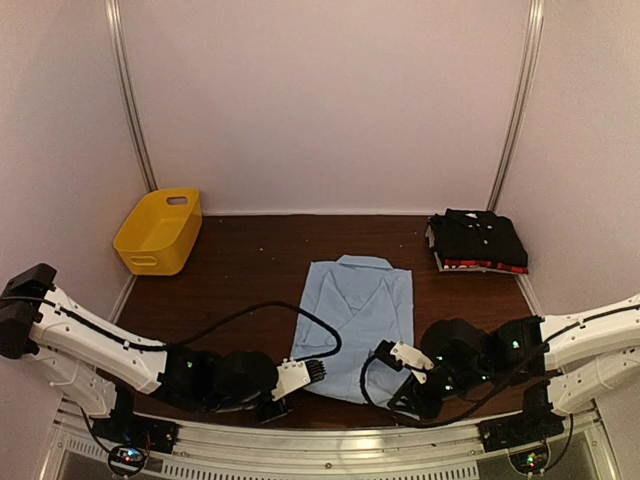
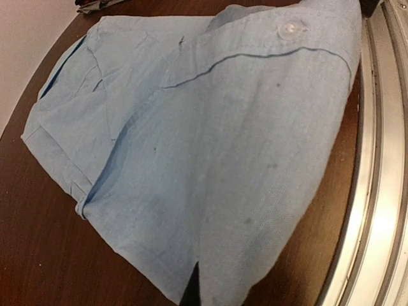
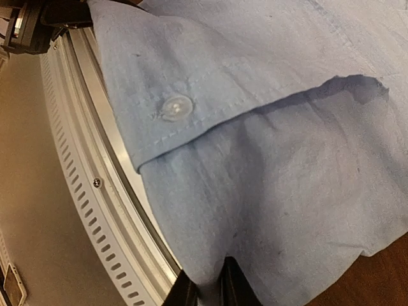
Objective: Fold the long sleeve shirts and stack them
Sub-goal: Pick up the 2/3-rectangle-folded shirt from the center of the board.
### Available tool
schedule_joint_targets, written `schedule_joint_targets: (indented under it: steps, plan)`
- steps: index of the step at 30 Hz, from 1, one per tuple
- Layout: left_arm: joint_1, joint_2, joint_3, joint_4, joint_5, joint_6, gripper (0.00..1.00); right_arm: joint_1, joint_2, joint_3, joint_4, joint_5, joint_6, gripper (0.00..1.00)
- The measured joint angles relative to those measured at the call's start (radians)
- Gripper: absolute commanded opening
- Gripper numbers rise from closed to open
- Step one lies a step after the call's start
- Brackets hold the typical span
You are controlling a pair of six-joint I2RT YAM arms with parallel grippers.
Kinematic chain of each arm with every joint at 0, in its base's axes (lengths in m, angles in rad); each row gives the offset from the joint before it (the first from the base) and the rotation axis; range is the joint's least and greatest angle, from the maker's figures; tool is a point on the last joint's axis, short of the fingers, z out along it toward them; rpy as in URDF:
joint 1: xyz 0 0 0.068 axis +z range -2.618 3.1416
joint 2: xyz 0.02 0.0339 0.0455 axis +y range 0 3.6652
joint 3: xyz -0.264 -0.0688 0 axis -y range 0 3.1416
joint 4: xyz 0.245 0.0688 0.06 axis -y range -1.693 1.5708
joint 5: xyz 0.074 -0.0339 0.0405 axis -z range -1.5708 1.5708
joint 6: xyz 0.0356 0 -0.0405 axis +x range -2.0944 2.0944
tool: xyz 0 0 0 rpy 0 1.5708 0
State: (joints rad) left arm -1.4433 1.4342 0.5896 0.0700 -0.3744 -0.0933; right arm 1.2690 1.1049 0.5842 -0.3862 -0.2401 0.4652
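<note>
Watching for a lopsided lift: the left gripper [image 1: 303, 373] is pressed together, pinching the near-left hem corner of the light blue long-sleeved button-up shirt [image 1: 355, 310]. The right gripper [image 1: 398, 353] has its fingers close either side of the near-right hem; whether they clamp it I cannot tell. If that side slips, the fold skews, the buttoned cuff [image 3: 191, 83] slides off, or cloth snags the metal rail [image 1: 330, 441]. The shirt lies centred at the near edge of the dark wooden table [image 1: 250, 255], a tidy rectangle, collar farthest. A folded black shirt [image 1: 480, 238] sits at the far right corner.
</note>
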Motion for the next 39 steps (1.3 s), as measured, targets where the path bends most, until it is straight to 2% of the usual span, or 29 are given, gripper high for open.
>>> schedule_joint_targets:
  steps: [1, 4, 7, 13, 20, 23, 26, 39]
  plan:
    - [0.01, 0.0, 0.016, -0.021, 0.018, -0.006, 0.0, 0.0, 0.0, 0.0, -0.004, 0.009, 0.003, 0.26]
    - [0.047, -0.002, 0.052, -0.067, 0.09, -0.027, 0.0, 0.004, 0.0, 0.006, -0.016, 0.039, 0.01, 0.56]
    - [0.096, -0.017, 0.078, -0.117, 0.175, -0.049, 0.0, 0.024, -0.002, 0.028, -0.031, 0.09, 0.014, 0.69]
    - [0.158, -0.028, 0.137, -0.2, 0.324, -0.083, 0.0, 0.116, 0.005, 0.097, -0.061, 0.217, 0.021, 0.8]
    - [0.189, -0.027, 0.181, -0.251, 0.455, -0.105, 0.0, 0.212, 0.101, 0.169, -0.128, 0.367, 0.037, 0.82]
    - [0.206, -0.029, 0.184, -0.266, 0.498, -0.109, 0.0, 0.231, 0.135, 0.18, -0.167, 0.41, 0.041, 0.8]
    - [0.217, -0.038, 0.184, -0.277, 0.529, -0.112, 0.0, 0.245, 0.168, 0.188, -0.211, 0.454, 0.045, 0.73]
    - [0.218, -0.094, 0.146, -0.285, 0.614, -0.174, 0.0, 0.297, 0.218, 0.205, -0.269, 0.482, 0.065, 0.15]
